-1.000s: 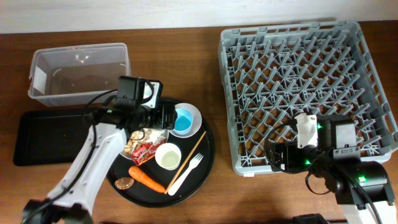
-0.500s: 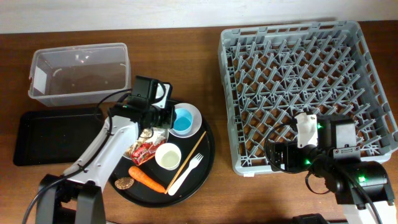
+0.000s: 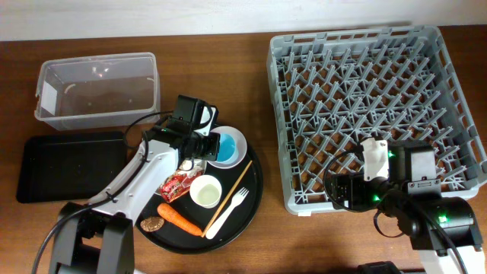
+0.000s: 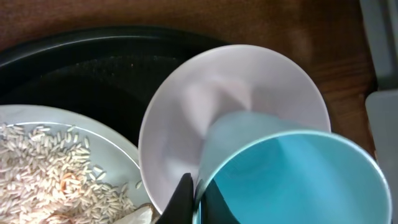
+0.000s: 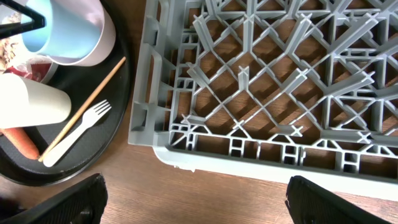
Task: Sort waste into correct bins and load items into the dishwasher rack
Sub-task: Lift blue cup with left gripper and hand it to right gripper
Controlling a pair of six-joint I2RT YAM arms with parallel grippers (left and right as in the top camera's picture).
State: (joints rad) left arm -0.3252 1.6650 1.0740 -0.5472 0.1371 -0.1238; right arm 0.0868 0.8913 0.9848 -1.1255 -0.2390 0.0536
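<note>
Rack (image 3: 365, 106) sits on the right of the worktop (image 3: 217, 76), tub (image 3: 97, 90) back left, flat tray (image 3: 68, 167) just in front of it. Round tray (image 3: 253, 179) is in between: bowl (image 3: 238, 139) at its back with a cup (image 3: 224, 148) in it, smaller cup (image 3: 205, 190), stick (image 3: 232, 190), fork (image 3: 227, 213) and carrot (image 3: 180, 218) nearer the front.

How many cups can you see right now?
2. The blue cup sits in the bowl, its rim pinched by the left gripper; the white cup stands on the round tray beside the stick. None seem hidden.

Left wrist view: light blue cup (image 4: 292, 180) runs off the bottom edge, white plate (image 4: 56, 168) off the left; overhead, the left gripper (image 3: 207, 146) hides most of that plate; right wrist view clips the carrot (image 5: 15, 142) at the left edge.
</note>
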